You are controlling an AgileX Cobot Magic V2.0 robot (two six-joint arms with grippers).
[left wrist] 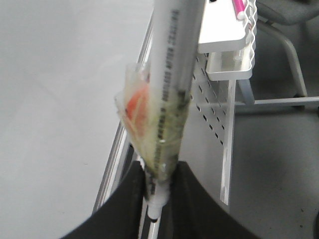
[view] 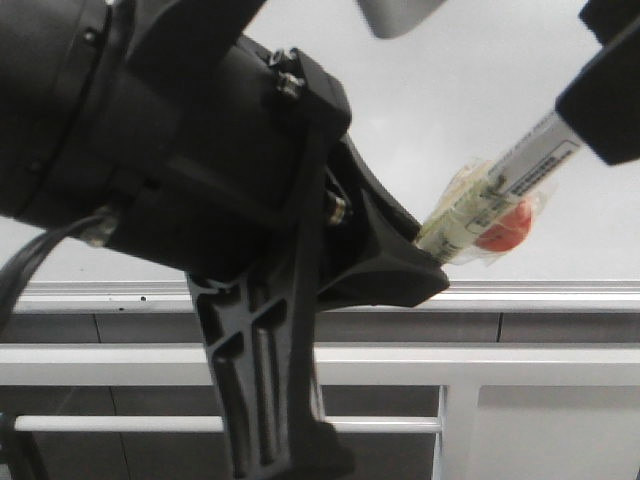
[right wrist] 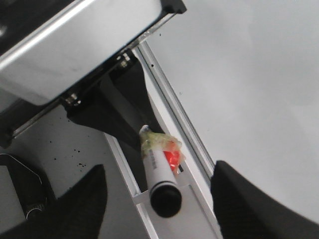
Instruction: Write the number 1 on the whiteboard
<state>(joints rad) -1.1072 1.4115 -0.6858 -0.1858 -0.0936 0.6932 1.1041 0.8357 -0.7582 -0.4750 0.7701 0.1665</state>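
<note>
Here the whiteboard (view: 450, 120) fills the upper right of the front view, plain, glossy and grey-white, with no stroke visible on it; my left arm covers its left part. Its silver rail (view: 540, 293) runs along the lower edge. My left tool (left wrist: 158, 186) is clamped narrow on the tail end of a white marker (left wrist: 172, 74), wrapped in yellowish tape with an orange patch. My right tool (right wrist: 159, 196) stands wide, fingers either side of the marker's black cap.
</note>
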